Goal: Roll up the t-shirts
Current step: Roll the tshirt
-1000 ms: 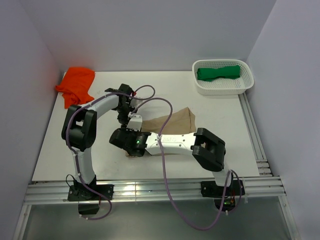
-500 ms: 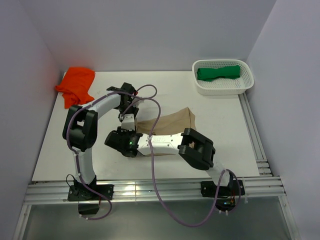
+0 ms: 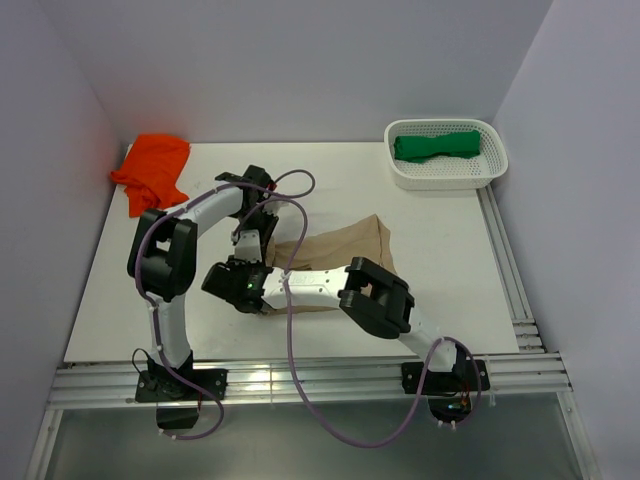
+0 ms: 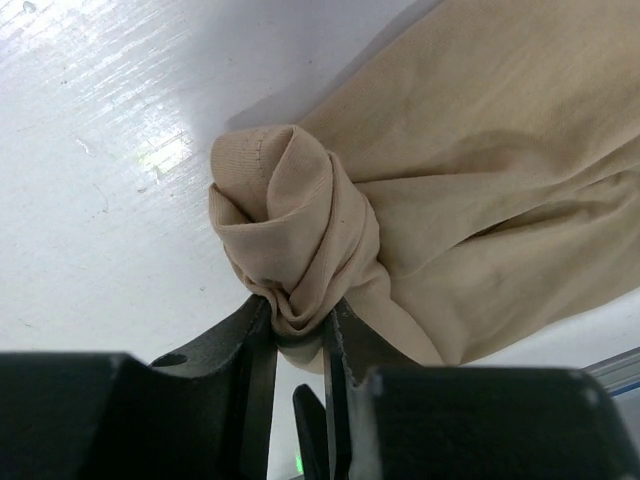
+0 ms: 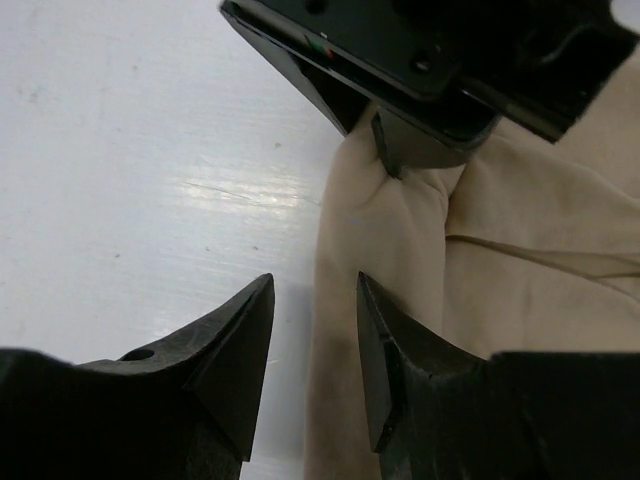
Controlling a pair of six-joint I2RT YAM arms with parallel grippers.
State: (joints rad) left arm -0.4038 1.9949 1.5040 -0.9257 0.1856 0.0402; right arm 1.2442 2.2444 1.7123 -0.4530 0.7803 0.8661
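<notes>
The tan t-shirt [image 3: 345, 245] lies spread on the white table, its left end bunched into a small twisted roll [image 4: 300, 230]. My left gripper [image 3: 247, 240] is shut on that bunched end [image 4: 298, 310], and its black fingers [image 5: 385, 145] show at the top of the right wrist view pinching the cloth. My right gripper [image 3: 228, 282] sits just in front of it, low over the table. Its jaws [image 5: 315, 295] stand apart over the tan shirt's left edge [image 5: 350, 260], holding nothing. The orange t-shirt [image 3: 152, 170] lies crumpled at the back left. The green t-shirt [image 3: 435, 146] lies in a basket.
A white mesh basket [image 3: 445, 178] stands at the back right corner. White walls close in the left, back and right sides. A metal rail [image 3: 300, 380] runs along the near edge. Both arms' cables loop over the table's middle.
My right arm has swung left, its elbow now over the shirt's near edge and its gripper further left. The left gripper has barely moved and keeps its hold on the shirt's end.
</notes>
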